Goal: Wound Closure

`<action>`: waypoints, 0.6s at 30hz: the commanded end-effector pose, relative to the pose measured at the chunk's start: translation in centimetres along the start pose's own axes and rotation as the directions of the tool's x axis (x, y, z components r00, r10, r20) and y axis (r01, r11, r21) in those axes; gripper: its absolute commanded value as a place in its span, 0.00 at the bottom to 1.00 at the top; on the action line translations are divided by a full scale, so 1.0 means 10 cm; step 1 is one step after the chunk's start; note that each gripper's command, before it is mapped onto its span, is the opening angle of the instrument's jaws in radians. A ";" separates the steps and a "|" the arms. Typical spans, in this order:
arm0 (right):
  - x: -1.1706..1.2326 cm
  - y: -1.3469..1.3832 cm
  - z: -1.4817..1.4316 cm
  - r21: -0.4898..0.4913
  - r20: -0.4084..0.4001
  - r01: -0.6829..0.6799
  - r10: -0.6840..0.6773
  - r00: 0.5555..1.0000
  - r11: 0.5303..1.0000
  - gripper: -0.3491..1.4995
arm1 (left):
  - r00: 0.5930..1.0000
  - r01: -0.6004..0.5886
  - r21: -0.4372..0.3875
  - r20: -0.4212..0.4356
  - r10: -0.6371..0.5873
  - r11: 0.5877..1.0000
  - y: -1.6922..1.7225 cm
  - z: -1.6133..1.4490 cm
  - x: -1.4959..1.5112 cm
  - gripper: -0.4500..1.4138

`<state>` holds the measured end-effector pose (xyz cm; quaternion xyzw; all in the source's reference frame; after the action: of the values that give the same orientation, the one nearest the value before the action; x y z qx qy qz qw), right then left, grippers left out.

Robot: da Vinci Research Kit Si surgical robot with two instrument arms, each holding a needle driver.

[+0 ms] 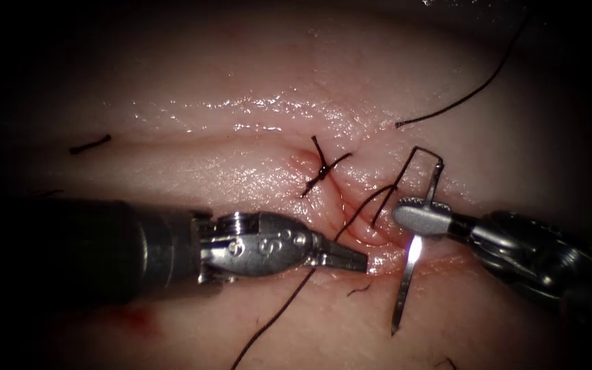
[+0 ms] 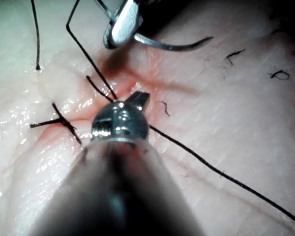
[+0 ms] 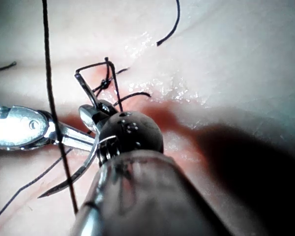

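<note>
Needle (image 1: 405, 284) held clear of the tissue (image 1: 255, 89), right of the cut (image 1: 351, 212).
We see the right tool (image 1: 412, 216) clamped near its thread end; the left tool (image 1: 351, 260), tips together, rests beside the thread (image 1: 275, 315), seemingly holding nothing.

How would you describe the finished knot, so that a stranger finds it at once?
Start at the cut in the tissue. Above the two tools, at the cut's upper end, sits the knot. Its short dark ends make a small cross tied into the tissue, unlike the loose thread pieces lying nearby.
</note>
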<state>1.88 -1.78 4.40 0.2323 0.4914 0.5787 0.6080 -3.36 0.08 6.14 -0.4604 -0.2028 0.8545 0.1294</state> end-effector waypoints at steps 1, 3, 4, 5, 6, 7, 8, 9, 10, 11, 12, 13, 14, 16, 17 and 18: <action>-0.005 -0.002 0.008 0.002 0.001 0.006 -0.006 1.000 1.000 0.00 | 1.000 0.003 0.004 0.004 -0.004 1.000 -0.004 0.008 -0.002 0.15; -0.005 -0.002 0.008 0.002 0.000 0.006 -0.006 1.000 1.000 0.00 | 1.000 0.010 0.014 0.016 -0.011 1.000 -0.008 0.011 -0.002 0.15; -0.005 -0.002 0.009 0.001 0.000 0.006 -0.006 1.000 1.000 0.00 | 1.000 0.011 0.017 0.023 -0.012 1.000 -0.009 0.013 -0.003 0.14; -0.005 -0.002 0.009 0.001 0.000 0.006 -0.006 1.000 1.000 0.00 | 0.999 0.011 0.020 0.030 -0.012 1.000 -0.008 0.016 -0.004 0.14; -0.005 -0.002 0.009 0.001 0.000 0.011 -0.011 1.000 1.000 0.00 | 0.999 0.009 0.023 0.044 -0.010 1.000 -0.007 0.020 -0.005 0.14; -0.005 -0.003 0.009 0.001 0.000 0.011 -0.011 1.000 1.000 0.00 | 0.998 0.007 0.025 0.057 -0.009 1.000 -0.005 0.023 -0.007 0.14; -0.005 -0.003 0.008 0.001 0.000 0.012 -0.012 1.000 1.000 0.00 | 0.997 0.011 0.030 0.071 -0.013 1.000 -0.002 0.026 -0.009 0.14; -0.005 -0.003 0.008 0.002 0.000 0.012 -0.012 1.000 1.000 0.00 | 0.996 0.007 0.022 0.091 -0.009 1.000 0.001 0.031 -0.012 0.14; -0.005 -0.003 0.008 0.002 0.000 0.012 -0.012 1.000 1.000 0.00 | 0.994 0.009 0.022 0.110 -0.011 1.000 0.003 0.033 -0.014 0.14; -0.005 -0.003 0.008 0.002 0.000 0.012 -0.012 1.000 1.000 0.00 | 0.992 0.005 0.020 0.128 -0.008 1.000 0.005 0.035 -0.017 0.14; -0.005 -0.003 0.008 0.002 0.001 0.017 -0.017 1.000 1.000 0.00 | 0.988 0.001 0.015 0.155 -0.003 1.000 0.006 0.037 -0.020 0.14; -0.005 -0.003 0.008 0.002 0.001 0.017 -0.017 1.000 1.000 0.00 | 0.985 -0.003 0.009 0.175 0.002 1.000 0.005 0.037 -0.023 0.14; -0.005 -0.003 0.008 0.002 0.001 0.017 -0.017 1.000 1.000 0.00 | 0.981 -0.006 0.001 0.192 0.005 1.000 0.004 0.037 -0.025 0.13; -0.005 -0.003 0.008 0.002 0.001 0.017 -0.017 1.000 1.000 0.00 | 0.971 -0.015 0.016 0.239 0.011 1.000 -0.002 0.034 -0.030 0.12; -0.005 -0.003 0.008 0.001 0.001 0.017 -0.017 1.000 1.000 0.00 | 0.966 -0.018 0.028 0.258 0.010 0.999 -0.005 0.032 -0.031 0.12; -0.005 -0.003 0.008 0.002 0.001 0.017 -0.017 1.000 1.000 0.00 | 0.961 -0.019 0.047 0.275 0.005 0.999 -0.012 0.030 -0.032 0.12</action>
<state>1.89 -1.80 4.39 0.2268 0.4937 0.5721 0.6145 -3.38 0.05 6.54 -0.3298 -0.1906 0.9182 0.1091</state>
